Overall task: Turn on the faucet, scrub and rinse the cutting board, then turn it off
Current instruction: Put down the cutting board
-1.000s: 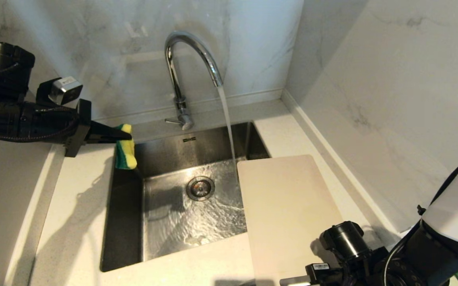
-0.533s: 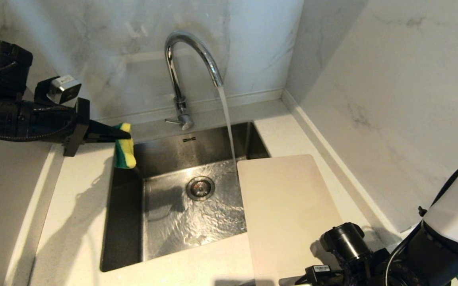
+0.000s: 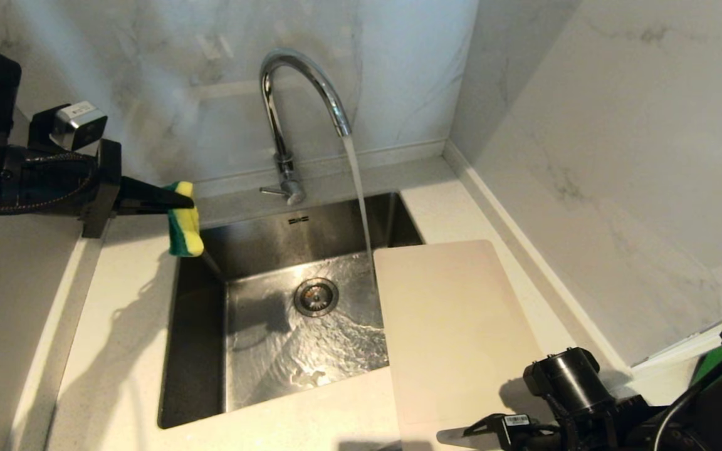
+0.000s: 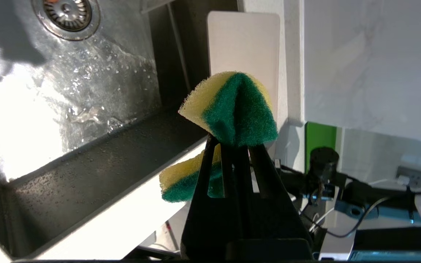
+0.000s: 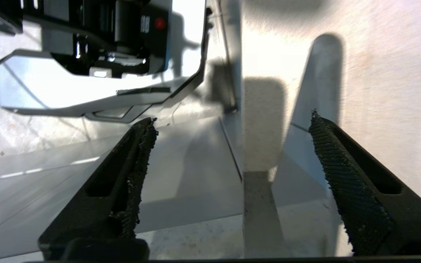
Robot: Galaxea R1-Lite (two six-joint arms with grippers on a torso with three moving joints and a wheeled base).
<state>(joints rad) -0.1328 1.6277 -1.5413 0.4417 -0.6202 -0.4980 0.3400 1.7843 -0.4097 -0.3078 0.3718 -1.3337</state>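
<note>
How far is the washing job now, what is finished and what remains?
Done: the faucet is on, with water running into the sink. In hand: the left claw is shut on the sponge above the sink's back left corner. The right claw is open near the cutting board, which rests by the sink. Left: scrubbing, rinsing, closing the faucet.

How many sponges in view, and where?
1. The yellow-green sponge is pinched in the left end effector, above the sink's far-left corner. None visible elsewhere; the right arm's bulk hides some counter.
</note>
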